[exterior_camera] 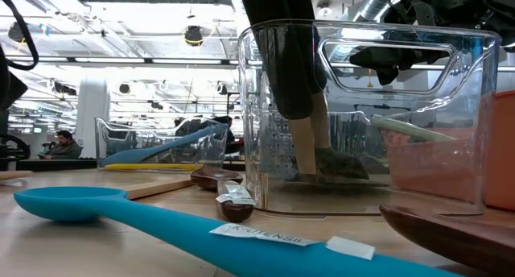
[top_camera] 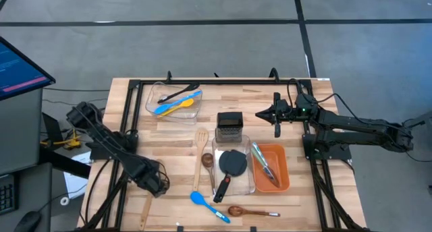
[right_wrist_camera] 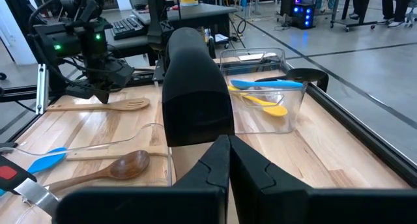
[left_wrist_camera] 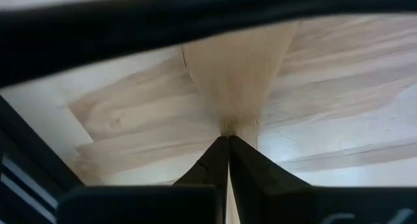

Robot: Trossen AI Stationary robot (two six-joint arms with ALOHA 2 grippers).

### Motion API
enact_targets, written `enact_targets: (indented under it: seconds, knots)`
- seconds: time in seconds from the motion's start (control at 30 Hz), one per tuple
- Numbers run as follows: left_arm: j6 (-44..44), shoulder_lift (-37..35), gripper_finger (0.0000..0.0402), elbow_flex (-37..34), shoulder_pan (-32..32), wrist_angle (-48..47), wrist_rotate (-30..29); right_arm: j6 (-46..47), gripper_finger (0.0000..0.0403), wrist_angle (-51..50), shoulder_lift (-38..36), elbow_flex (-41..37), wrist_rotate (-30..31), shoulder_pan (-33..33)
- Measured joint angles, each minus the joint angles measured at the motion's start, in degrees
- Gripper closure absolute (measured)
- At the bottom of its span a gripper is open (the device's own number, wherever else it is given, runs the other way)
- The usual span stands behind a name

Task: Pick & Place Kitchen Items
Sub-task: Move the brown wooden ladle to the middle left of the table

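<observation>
Butcher-block table (top_camera: 169, 131); both grippers closed, the left on a wooden spatula, the right empty. Light, stiff blue spoon (top_camera: 209, 207) at six o'clock: pinch mid-handle.

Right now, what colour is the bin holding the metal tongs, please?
Orange, clearest in the high view.

A box grater (top_camera: 229, 125) stands mid-table, a clear bin (top_camera: 233, 166) holding a turner (top_camera: 231, 167) in front of it, a tray (top_camera: 279, 182) with tongs (top_camera: 264, 163) beside it at right.
</observation>
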Motion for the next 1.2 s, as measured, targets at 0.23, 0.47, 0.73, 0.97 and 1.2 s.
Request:
enact_targets:
  seconds: [0.23,0.47,0.73,0.97,1.2]
  knots:
    - [2.27,-0.20,0.0399,-0.63,1.88,-0.31,-7.32,1.52,0.0402,1.19,0.00,0.00,-0.01,0.15]
    - [12.22,-0.13,0.0399,-0.75,8.06,-0.20,-18.27,1.97,0.0402,2.64,0.00,0.00,-0.05,0.15]
    - [25.98,0.28,0.0400,-1.15,17.59,0.12,-25.34,4.99,0.0402,2.71,0.00,0.00,-0.17,0.15]
    - [33.42,-1.23,0.0399,-1.34,20.48,0.33,-24.41,7.41,0.0402,6.17,-0.02,0.00,-0.24,1.80]
    - [35.81,-7.35,0.0399,-1.55,17.14,-0.36,-27.42,5.65,0.0402,6.60,0.20,3.23,1.21,9.77]
